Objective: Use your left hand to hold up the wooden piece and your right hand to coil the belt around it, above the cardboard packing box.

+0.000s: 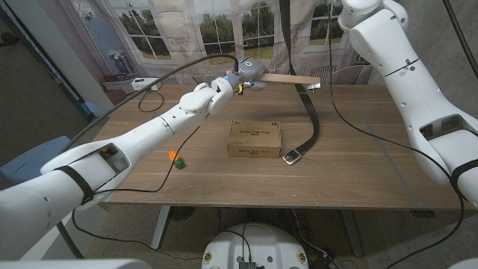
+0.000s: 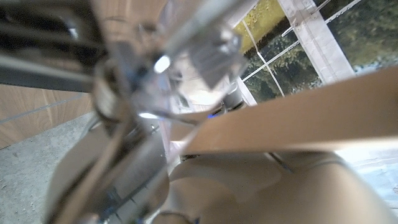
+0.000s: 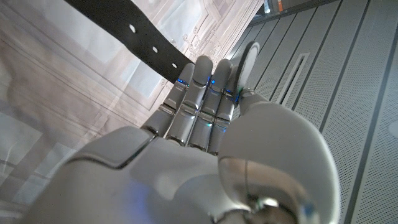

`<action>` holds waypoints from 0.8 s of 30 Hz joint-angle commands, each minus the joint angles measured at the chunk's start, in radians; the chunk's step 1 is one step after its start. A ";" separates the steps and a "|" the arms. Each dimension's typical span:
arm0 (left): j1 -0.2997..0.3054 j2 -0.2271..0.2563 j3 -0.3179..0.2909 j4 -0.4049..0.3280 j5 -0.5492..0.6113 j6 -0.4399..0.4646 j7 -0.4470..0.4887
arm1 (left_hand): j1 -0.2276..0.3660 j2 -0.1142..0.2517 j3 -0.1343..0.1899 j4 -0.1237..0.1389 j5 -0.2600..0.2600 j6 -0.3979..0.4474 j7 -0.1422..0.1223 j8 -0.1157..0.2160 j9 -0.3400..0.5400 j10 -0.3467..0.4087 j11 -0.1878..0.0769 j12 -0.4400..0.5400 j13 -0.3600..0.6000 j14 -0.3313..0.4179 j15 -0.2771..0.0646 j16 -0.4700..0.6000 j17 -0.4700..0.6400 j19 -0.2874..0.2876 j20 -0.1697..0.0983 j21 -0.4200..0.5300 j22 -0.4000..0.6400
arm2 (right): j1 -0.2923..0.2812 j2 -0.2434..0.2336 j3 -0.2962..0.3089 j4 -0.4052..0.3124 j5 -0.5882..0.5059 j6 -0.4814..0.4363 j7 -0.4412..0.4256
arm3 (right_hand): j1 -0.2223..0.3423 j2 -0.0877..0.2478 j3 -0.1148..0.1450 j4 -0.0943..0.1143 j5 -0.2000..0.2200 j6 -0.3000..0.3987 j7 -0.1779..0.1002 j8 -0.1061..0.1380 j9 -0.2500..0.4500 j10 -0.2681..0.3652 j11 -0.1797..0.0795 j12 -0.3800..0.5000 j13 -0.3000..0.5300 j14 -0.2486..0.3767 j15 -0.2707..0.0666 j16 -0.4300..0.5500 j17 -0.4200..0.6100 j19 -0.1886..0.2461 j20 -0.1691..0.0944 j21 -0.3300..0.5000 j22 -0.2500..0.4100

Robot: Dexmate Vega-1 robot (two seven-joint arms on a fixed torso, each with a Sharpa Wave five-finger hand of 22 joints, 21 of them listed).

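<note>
My left hand (image 1: 243, 75) holds the flat wooden piece (image 1: 287, 78) level in the air above the far half of the table; the piece also crosses the left wrist view (image 2: 298, 118). The black belt (image 1: 312, 123) drops from above, passes behind the wood near its free end and curves down to its silver buckle (image 1: 293, 157), which lies on the table to the right of the cardboard box (image 1: 254, 140). In the right wrist view my right hand (image 3: 205, 106) grips the belt's punched end (image 3: 137, 31) high up, fingers straight against it.
Small orange and green pieces (image 1: 178, 159) lie left of the box. A black cable (image 1: 358, 134) trails over the table's right side, and another cable (image 1: 160, 175) loops near my left forearm. A white device (image 1: 142, 84) sits at the back left corner.
</note>
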 commanded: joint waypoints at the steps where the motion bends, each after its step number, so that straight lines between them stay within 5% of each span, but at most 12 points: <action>1: -0.064 -0.105 0.039 0.186 0.000 0.078 0.110 | 0.000 -0.006 0.006 0.001 0.006 0.005 0.007 0.008 -0.001 0.007 -0.006 0.004 0.003 0.007 0.003 0.002 0.001 0.007 -0.060 0.003 -0.003 | -0.189 -0.091 0.093 -0.200 -0.017 0.101 -0.013 | 0.048 0.045 0.000 0.006 0.005 0.003 -0.002 0.006 0.002 0.013 -0.016 0.001 0.003 0.008 -0.124 -0.001 0.000 0.000 0.008 0.010 -0.001; 13: -0.077 -0.125 0.053 0.224 -0.046 0.173 0.220 | 0.001 -0.003 0.006 0.001 0.006 0.004 0.007 0.016 0.004 0.009 -0.012 0.004 0.003 0.008 0.002 0.008 0.004 0.010 -0.064 0.007 0.002 | -0.499 -0.161 0.243 -0.221 0.070 0.242 -0.017 | 0.049 0.045 -0.002 0.007 0.004 0.003 -0.001 0.009 -0.002 0.011 -0.015 0.002 0.005 0.013 -0.124 0.002 0.002 -0.006 0.010 0.025 -0.006; 24: -0.100 -0.110 0.069 0.193 -0.057 0.206 0.239 | 0.001 -0.001 0.005 0.000 0.006 0.003 0.006 0.021 0.001 0.010 -0.015 0.004 0.003 0.008 0.000 0.016 0.010 0.012 -0.066 0.006 0.004 | -0.651 -0.181 0.270 -0.108 0.161 0.233 -0.006 | 0.052 0.044 -0.002 0.008 0.003 0.000 0.000 0.011 -0.003 0.010 -0.012 0.001 0.004 0.005 -0.124 -0.001 0.001 -0.014 0.010 0.034 -0.009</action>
